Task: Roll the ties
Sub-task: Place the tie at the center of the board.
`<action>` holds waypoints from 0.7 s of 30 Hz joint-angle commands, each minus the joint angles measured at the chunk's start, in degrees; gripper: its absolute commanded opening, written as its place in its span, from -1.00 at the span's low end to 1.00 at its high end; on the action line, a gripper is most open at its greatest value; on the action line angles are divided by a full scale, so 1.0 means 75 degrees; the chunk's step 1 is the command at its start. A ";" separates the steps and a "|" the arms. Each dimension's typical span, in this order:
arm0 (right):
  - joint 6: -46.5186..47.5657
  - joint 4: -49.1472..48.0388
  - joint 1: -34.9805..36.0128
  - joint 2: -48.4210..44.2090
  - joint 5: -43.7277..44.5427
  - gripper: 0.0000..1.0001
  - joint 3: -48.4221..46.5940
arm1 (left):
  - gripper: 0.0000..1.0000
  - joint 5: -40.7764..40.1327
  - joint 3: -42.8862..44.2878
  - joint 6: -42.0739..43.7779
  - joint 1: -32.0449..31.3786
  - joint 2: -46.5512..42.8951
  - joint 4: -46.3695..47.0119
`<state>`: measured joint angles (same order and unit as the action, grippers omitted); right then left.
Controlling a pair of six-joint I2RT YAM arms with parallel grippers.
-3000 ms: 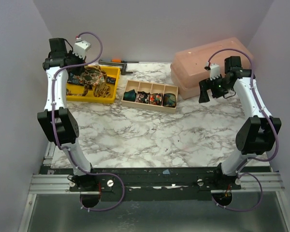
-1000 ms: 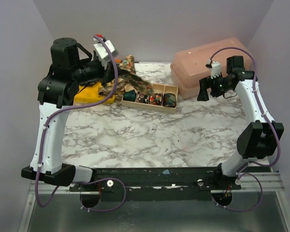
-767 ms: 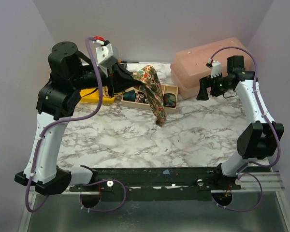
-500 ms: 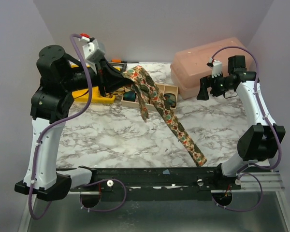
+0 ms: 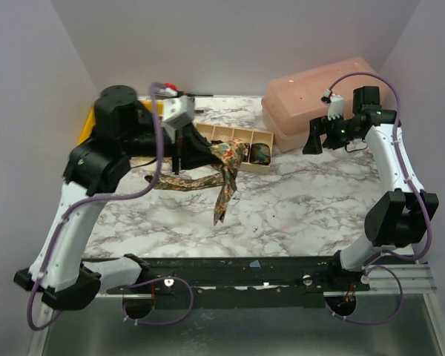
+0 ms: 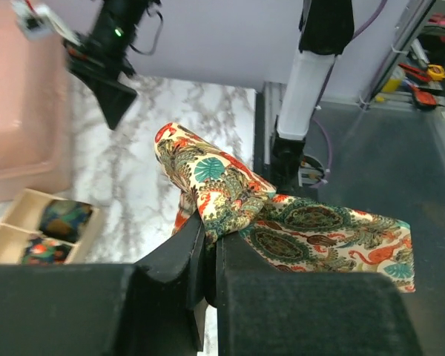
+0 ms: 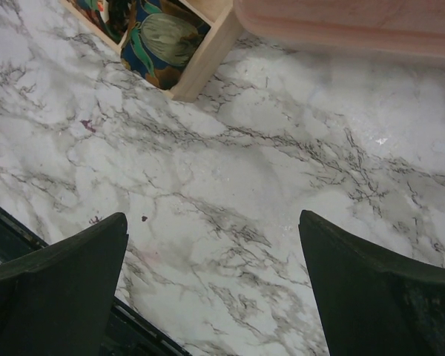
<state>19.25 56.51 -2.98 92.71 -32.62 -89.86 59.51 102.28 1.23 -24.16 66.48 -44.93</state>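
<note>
A paisley tie [image 5: 225, 184] in cream, red and green hangs from my left gripper [image 5: 206, 152], which is shut on a bunched fold of it above the table's middle left. One end of the tie dangles down and the other trails left. In the left wrist view the cloth [image 6: 230, 189] is pinched in that gripper [image 6: 211, 241], and its wide end spreads right. Rolled ties [image 5: 261, 153] fill a wooden box [image 5: 256, 167]; one dark blue-green coil [image 7: 160, 38] shows in the right wrist view. My right gripper [image 5: 311, 141] hovers open by the pink box, with only bare marble between its fingers [image 7: 55, 278].
A pink lidded box [image 5: 319, 100] stands at the back right, close behind my right gripper. The yellow tray [image 5: 87, 122] at the back left is mostly hidden by my left arm. The wooden box [image 7: 208, 44] lies just left of the pink box [image 7: 341, 22].
My left arm has lifted the tie out of the yellow tray and swung it right over the table; the tie flung out long and now hangs shorter, folded. The right arm has barely moved.
</note>
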 commanded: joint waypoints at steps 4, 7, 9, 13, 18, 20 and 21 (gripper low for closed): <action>0.0019 0.0474 -0.0575 0.0055 0.0199 0.99 0.0168 | 0.35 -0.2125 0.1145 0.1578 -0.2349 0.2991 -0.0676; 0.0217 0.0472 -0.0645 -0.0040 0.0309 0.99 0.0283 | 0.70 -0.2005 0.2133 0.1464 -0.1941 0.3662 -0.1312; 0.0388 0.0403 -0.0652 -0.0153 0.0222 0.99 0.0436 | 0.89 -0.1661 0.1708 0.1456 -0.1351 0.3514 -0.1212; 0.1012 0.0670 -0.0634 -0.0203 0.0070 0.99 0.0731 | 0.93 -0.1836 -0.0687 0.2718 -0.0309 0.2422 -0.0972; 0.2023 0.1352 -0.0306 -0.0451 -0.0002 0.98 0.1539 | 0.90 -0.2465 -0.3825 0.4689 0.0450 0.0844 -0.1034; 0.2246 0.1214 0.0166 -0.0801 0.0221 0.96 0.2094 | 0.85 -0.2758 -0.4931 0.5283 0.0644 0.0325 -0.1020; 0.2281 0.1038 0.0469 -0.1002 0.0402 0.95 0.2355 | 0.83 -0.2913 -0.5434 0.5411 0.0725 0.0079 -0.0925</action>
<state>30.28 62.22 -5.82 90.89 -31.55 -78.48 42.92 75.83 28.25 -21.21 73.76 -51.35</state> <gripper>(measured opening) 0.985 0.942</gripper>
